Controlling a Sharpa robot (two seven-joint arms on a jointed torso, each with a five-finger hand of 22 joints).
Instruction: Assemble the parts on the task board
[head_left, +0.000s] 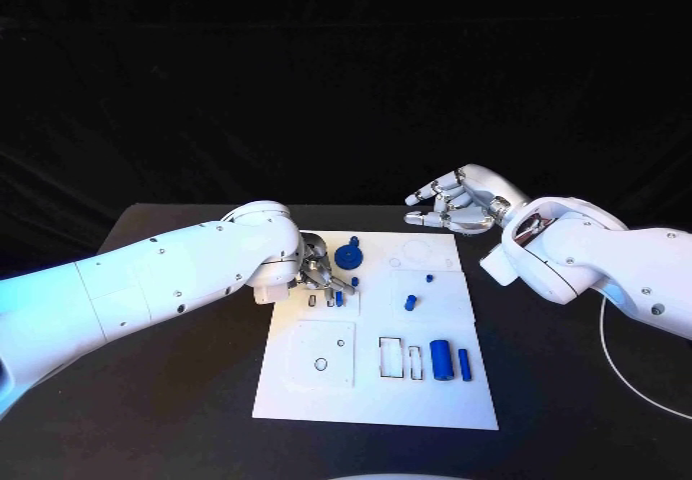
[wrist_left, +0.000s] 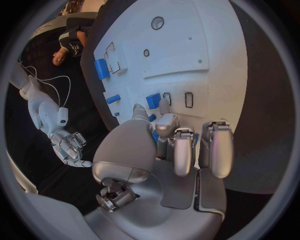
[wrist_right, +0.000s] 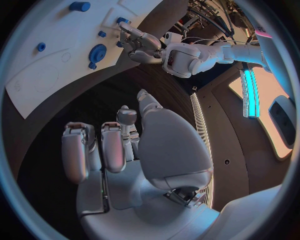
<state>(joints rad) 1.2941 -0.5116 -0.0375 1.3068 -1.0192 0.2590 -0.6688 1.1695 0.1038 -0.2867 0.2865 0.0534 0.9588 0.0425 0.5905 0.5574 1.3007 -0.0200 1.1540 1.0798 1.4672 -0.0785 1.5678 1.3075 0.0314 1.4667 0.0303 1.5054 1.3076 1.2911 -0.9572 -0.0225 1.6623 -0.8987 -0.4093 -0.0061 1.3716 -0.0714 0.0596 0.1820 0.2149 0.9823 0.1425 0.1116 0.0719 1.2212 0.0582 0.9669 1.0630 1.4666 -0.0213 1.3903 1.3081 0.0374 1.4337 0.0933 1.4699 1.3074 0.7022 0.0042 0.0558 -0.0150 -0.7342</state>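
the left hand (head_left: 315, 272) reaches over the left edge of the task board (head_left: 433, 400), its fingers (wrist_left: 183, 150) curled down around a small blue part (wrist_left: 154, 135); whether they truly grip it cannot be told. the right hand (head_left: 454, 201) hovers beyond the board's far edge, fingers closed and holding nothing. on the board lie a blue gear (head_left: 349, 258), two small blue pegs (head_left: 411, 299) mid-board and two blue cylinders (head_left: 441, 360) near the front. the board rests on the black desk (head_left: 159, 400).
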